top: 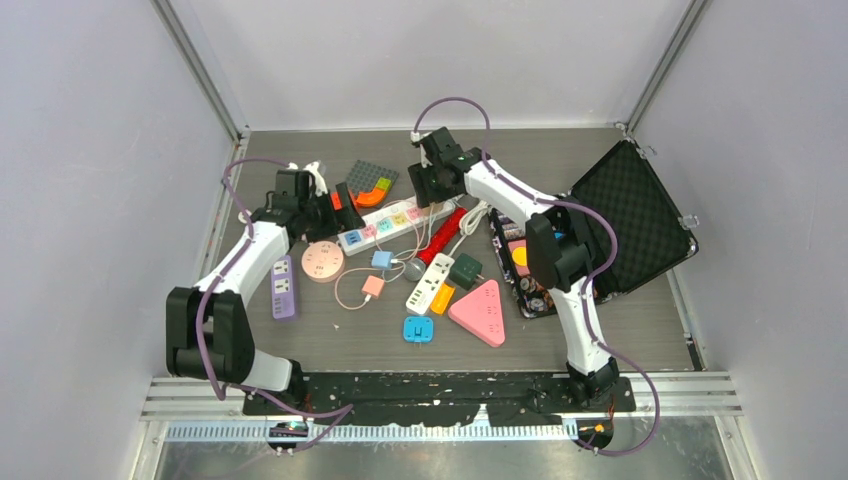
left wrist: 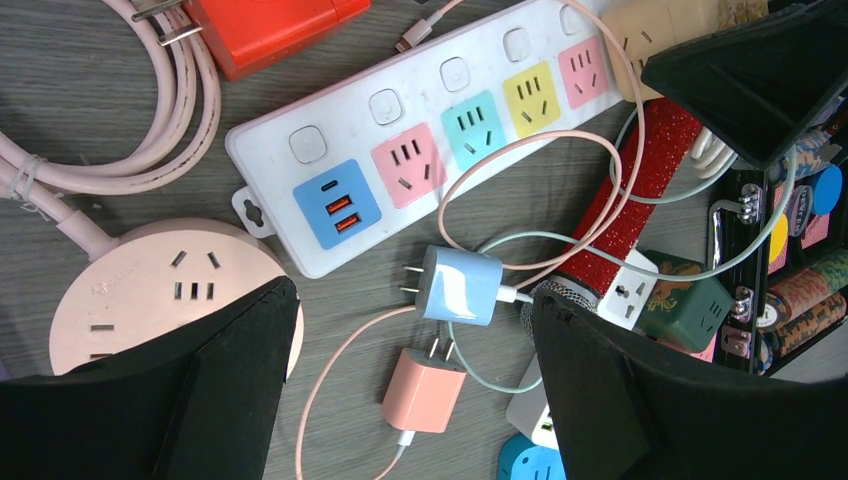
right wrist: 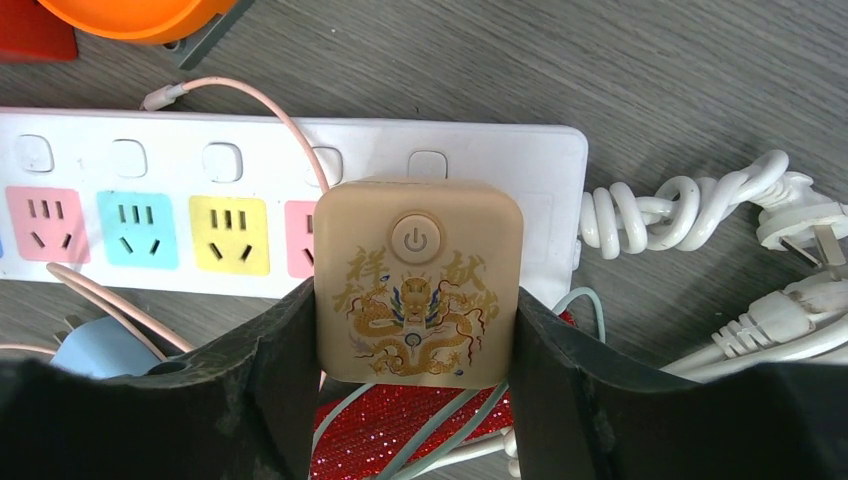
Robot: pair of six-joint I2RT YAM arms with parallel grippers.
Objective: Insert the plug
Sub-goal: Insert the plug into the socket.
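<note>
Right fingers pinching tan dragon plug over white power strip, left fingers spread above the cluttered counter

Pins out of sight
The plug hides its pins and part of the strip, which runs off the left edge.

One long power strip — one beige plug, one blue charger, one pink charger, one round socket
</note>
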